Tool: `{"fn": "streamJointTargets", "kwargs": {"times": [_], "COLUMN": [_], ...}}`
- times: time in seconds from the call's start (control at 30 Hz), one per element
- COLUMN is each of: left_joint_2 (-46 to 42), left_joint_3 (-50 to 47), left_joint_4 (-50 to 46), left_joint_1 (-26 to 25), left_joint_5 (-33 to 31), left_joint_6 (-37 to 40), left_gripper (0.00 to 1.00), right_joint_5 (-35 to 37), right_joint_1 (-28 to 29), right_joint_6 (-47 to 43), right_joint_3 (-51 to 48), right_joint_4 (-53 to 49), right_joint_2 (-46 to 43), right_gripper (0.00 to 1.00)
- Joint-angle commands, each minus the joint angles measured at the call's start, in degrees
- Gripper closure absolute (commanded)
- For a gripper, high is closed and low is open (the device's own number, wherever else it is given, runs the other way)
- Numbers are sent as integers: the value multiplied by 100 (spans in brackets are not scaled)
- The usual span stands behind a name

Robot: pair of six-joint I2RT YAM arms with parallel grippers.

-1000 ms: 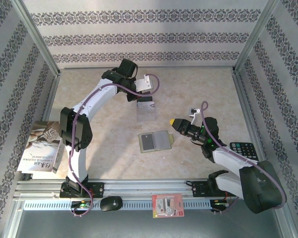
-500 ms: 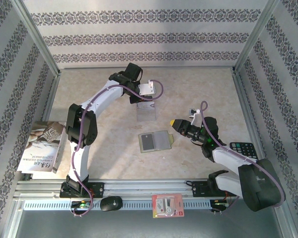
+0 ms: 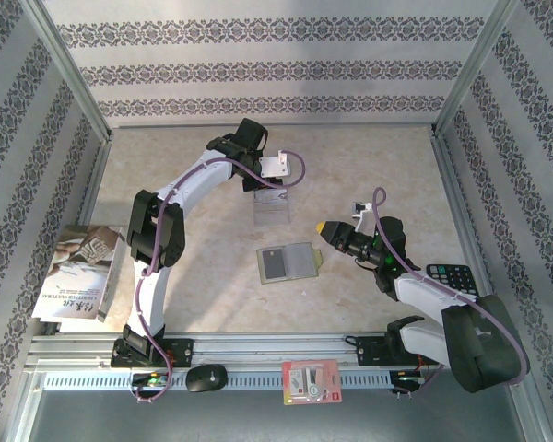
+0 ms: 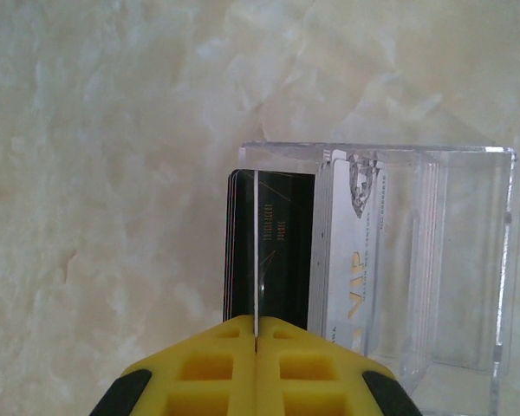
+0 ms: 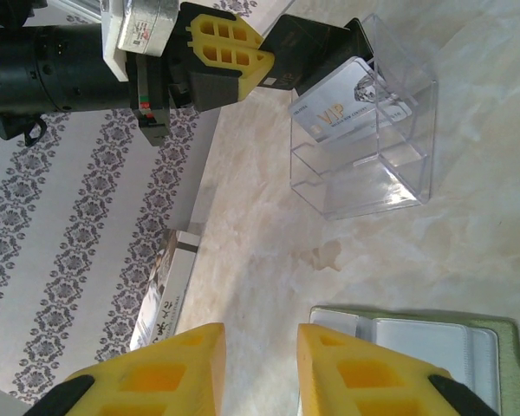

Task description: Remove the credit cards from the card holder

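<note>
My left gripper [image 3: 270,186] hangs over a clear plastic box [image 3: 272,209] at mid-table, shut on a black credit card [image 5: 312,43]. In the left wrist view that card [image 4: 256,243] shows edge-on, rising from between the closed yellow fingers [image 4: 217,364]. A silver VIP card [image 4: 355,260] and a dark stack [image 4: 286,243] stand in the box. The olive-green card holder [image 3: 301,261] lies open flat, a dark card [image 3: 275,264] in its left half. My right gripper [image 3: 326,230] hovers just right of the holder, open and empty, over the holder's edge [image 5: 416,342].
A book [image 3: 78,273] lies at the left edge and a calculator [image 3: 452,276] at the right. A red-and-white packet [image 3: 311,380] and a black mouse [image 3: 205,378] rest on the front rail. Patterned walls close in the table on three sides.
The left arm has swung its elbow right and lowered the card over the clear box. The right arm has not moved.
</note>
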Motion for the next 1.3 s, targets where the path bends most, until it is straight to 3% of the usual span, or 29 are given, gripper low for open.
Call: {"fn": "streamJointTargets", "kwargs": {"times": [0.0, 0.5, 0.6, 0.67, 0.97, 1.1, 1.27], "left_joint_2": [26, -35, -61, -96, -458, -855, -1620], "left_joint_3": [55, -328, -443, -523, -658, -595, -957], "left_joint_4": [163, 524, 703, 871, 1735, 2057, 2492], "left_joint_1": [-68, -142, -183, -197, -215, -208, -196], "left_joint_5": [-87, -167, -368, -482, -1023, -926, -879], "left_joint_6": [189, 117, 122, 97, -295, -1006, -2539], "left_gripper": [100, 100, 77, 68, 62, 59, 57], "right_joint_5": [-100, -101, -102, -102, -111, -64, 593], "right_joint_1": [-56, -65, -65, -63, -53, 130, 854], "right_joint_6": [-162, -158, -156, -162, -168, -481, -1449], "right_joint_3": [122, 130, 128, 124, 137, 279, 817], "right_joint_4": [44, 16, 9, 1, -42, -453, -1890], "right_joint_2": [-10, -9, -26, -36, -59, -103, -147], "right_gripper": [72, 71, 71, 71, 70, 66, 61]}}
